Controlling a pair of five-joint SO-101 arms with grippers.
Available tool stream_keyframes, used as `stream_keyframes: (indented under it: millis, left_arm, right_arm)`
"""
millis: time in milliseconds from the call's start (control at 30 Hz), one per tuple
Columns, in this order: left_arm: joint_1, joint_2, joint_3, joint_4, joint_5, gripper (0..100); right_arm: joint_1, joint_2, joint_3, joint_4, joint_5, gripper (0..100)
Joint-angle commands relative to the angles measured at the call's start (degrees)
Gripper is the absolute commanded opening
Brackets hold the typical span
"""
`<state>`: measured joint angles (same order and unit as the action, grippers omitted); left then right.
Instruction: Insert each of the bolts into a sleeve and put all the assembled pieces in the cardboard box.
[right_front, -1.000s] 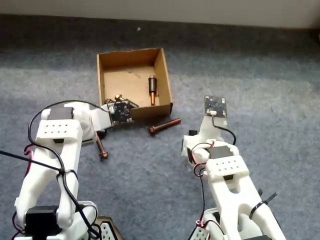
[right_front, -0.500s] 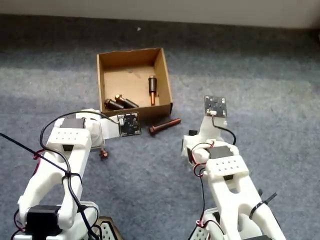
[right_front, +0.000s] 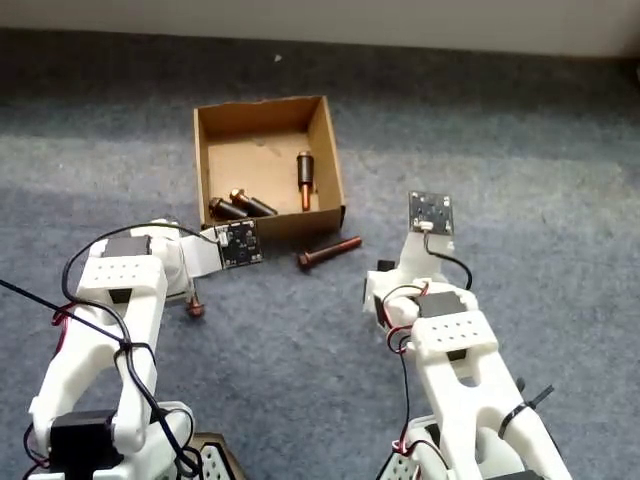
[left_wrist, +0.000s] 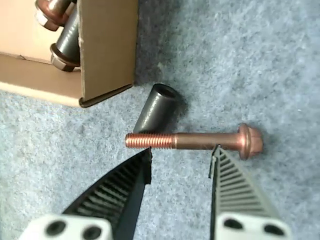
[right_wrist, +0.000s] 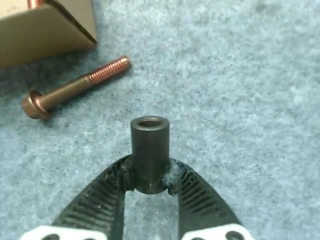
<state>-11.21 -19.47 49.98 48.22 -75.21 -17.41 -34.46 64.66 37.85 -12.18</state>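
Left pincer open, jaws spread, tips just short of the shank of a copper-coloured flanged bolt lying flat on the grey carpeted surface. At that bolt's threaded end, a short dark metal sleeve on its side, just beside a corner of the brown cardboard box. Right pincer clamped on a second dark cylindrical sleeve, open bore toward the wrist camera. Near it but apart, a second copper bolt flat on the surface, just outside the box. Inside the box, a pair of sleeved bolts against the near wall and a third sleeved bolt by the wall on the right arm's side.
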Motion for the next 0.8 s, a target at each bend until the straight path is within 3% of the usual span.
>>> stream_keyframes:
  millis: [0,233,600,767]
  left_arm:
    - [-2.24,-0.75,-2.95,1.32,-14.77,21]
    - [-7.69,-0.75,-6.64,1.49,-13.89,21]
    - [-8.04,-0.66,0.84,3.25,4.57,21]
    - [-2.33,-0.66,9.36,-4.31,14.68,21]
  right_arm:
    - [0.31,-2.15,-0.48,-1.19,0.09,0.5]
    - [0.31,-2.15,-0.48,-1.19,0.18,0.5]
    - [0.31,-2.15,-0.48,-1.19,0.18,0.5]
    - [0.31,-2.15,-0.48,-1.19,0.18,0.5]
